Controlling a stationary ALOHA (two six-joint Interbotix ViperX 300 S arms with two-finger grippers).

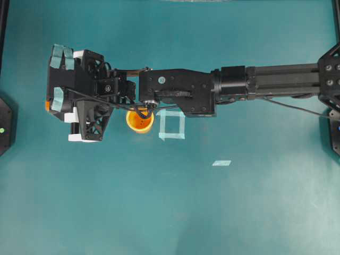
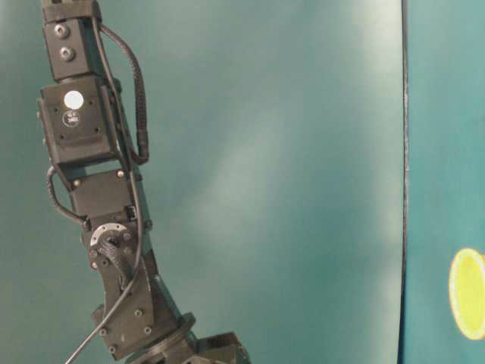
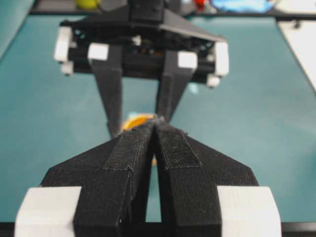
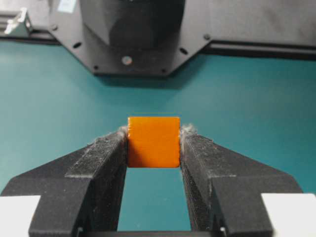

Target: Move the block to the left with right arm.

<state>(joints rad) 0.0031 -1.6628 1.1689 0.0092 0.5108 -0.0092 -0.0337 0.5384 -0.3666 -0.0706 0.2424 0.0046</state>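
The block [image 4: 153, 141], a small orange cube, sits squarely between the pads of my right gripper [image 4: 154, 136], which is shut on it. From overhead, the right arm [image 1: 180, 90] reaches across the table to its left side, and a sliver of the block [image 1: 47, 106] peeks out at the gripper's far left edge. The block is clear of the table. My left gripper [image 3: 155, 124] is shut with nothing between its fingers, and the right gripper's body [image 3: 140, 47] faces it from in front.
A round yellow-orange cup [image 1: 139, 121] stands just right of the right gripper, with a pale tape square [image 1: 171, 125] beside it and a small tape scrap [image 1: 221, 163] farther right. The left arm's base [image 4: 133, 34] is close ahead of the block. The cup [image 2: 468, 294] also shows at table level.
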